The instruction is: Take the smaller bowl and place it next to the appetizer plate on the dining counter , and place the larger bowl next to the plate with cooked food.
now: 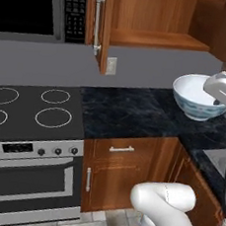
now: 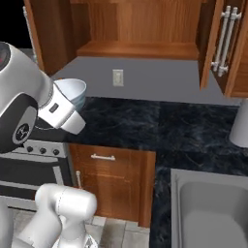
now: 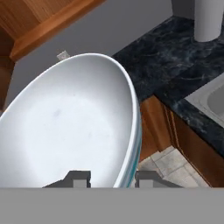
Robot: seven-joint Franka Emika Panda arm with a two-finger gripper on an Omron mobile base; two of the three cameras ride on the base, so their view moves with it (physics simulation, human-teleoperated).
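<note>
The smaller bowl (image 1: pixel 195 96) is pale blue-white inside with a blue pattern outside. It hangs in the air over the dark kitchen worktop (image 1: pixel 130 112), tilted toward the hand. My gripper (image 3: pixel 113 178) is shut on its rim, one fingertip inside the bowl and one outside. From the right side the smaller bowl (image 2: pixel 72 91) shows just beyond my white hand, with the gripper (image 2: pixel 68 104) at its near edge. In the hand view the smaller bowl (image 3: pixel 70 127) takes up the left half. The larger bowl, both plates and the dining counter are out of view.
An open wall cabinet (image 1: pixel 153 37) with a bare shelf hangs above, its door (image 1: pixel 100 24) swung out. A stove (image 1: pixel 31 110) and microwave (image 1: pixel 28 3) lie to the left. A sink (image 2: pixel 213 208) and a pale cylinder (image 2: pixel 240 126) stand to the right.
</note>
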